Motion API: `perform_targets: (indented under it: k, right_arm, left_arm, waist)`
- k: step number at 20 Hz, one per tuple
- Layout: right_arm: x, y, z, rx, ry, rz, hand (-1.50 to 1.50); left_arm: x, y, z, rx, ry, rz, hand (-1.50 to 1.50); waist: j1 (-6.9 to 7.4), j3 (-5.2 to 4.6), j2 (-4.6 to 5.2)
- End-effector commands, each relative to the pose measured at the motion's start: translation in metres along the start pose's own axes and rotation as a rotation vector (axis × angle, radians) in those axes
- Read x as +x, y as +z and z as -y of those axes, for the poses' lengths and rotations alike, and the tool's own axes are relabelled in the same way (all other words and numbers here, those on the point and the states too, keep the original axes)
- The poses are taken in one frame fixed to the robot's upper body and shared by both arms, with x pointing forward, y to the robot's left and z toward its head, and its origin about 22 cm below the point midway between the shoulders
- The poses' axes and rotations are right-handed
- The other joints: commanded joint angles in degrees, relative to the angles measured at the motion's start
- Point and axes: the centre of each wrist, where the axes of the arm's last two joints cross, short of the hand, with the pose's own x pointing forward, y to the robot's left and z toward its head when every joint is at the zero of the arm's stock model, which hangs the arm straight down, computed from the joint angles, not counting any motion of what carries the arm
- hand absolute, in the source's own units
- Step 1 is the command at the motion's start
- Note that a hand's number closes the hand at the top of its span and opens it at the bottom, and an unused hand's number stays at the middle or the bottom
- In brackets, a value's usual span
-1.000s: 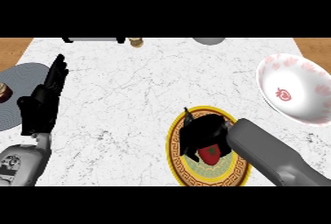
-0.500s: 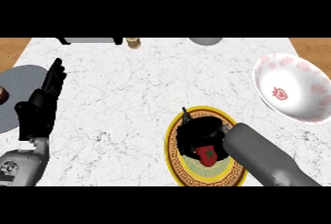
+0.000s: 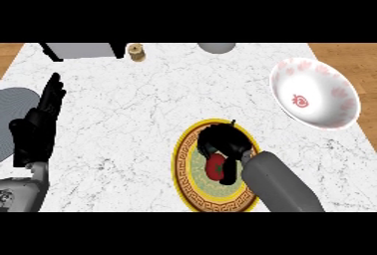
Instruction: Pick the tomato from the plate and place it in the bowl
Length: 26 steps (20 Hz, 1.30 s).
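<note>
Since the earlier frame your right hand (image 3: pixel 225 144) has settled lower over the plate (image 3: pixel 193 196), fingers now curled round the tomato (image 3: pixel 216 167); the bowl (image 3: pixel 313 94) sits a bit further left in view. Tomato shows red just below the fingers, apparently not yet lifted off the plate, near its middle. Right hand pinches it from above, thumb side hard to make out.

Left hand (image 3: pixel 38 127) rests at the left edge, fingers straight and up, holding nothing.

Step in hand, as I judge it: secure the grasp, then lift. Close evenly so the tomato doesn't roll out sideways. Lift straight up first, clear the plate rim, then swing up-right across the surface (image 3: pixel 132 109) to the bowl, which is well apart from the plate. Bowl looks tilted, so release low, over its centre.
</note>
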Motion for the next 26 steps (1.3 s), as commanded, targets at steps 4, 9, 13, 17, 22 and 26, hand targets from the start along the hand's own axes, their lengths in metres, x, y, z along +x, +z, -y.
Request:
perform_targets:
  k: [4,9,13,17,22,26]
  right_arm:
    - [0.069,-0.003,0.017,-0.461,-0.264,-0.155,1.5]
    - [0.113,0.019,0.043,-0.712,-0.323,-0.244,1.5]
    - [0.115,0.053,0.061,-0.862,-0.241,-0.415,1.5]
    - [0.112,0.095,0.07,-0.974,-0.257,-0.474,1.5]
    - [0.07,0.112,0.099,-1.077,-0.29,-0.527,1.5]
    - [0.018,0.133,0.118,-1.146,-0.294,-0.542,1.5]
  left_arm:
    - [-0.003,0.003,-0.003,-0.013,0.013,-0.004,0.0]
    - [0.006,0.001,0.01,-0.014,0.016,0.012,0.0]
    - [-0.002,0.01,0.0,-0.025,0.009,0.013,0.0]
    - [0.014,-0.003,0.007,-0.043,0.013,0.035,0.0]
    - [0.022,0.003,0.014,-0.071,0.024,0.042,0.0]
    - [0.031,-0.004,0.017,-0.07,0.011,0.058,0.0]
  waist:
    - [0.7,0.71,0.59]
    - [1.01,0.76,0.93]
    - [2.1,0.75,1.41]
    - [3.52,0.88,2.27]
    - [4.87,0.93,2.61]
    - [4.96,0.94,2.73]
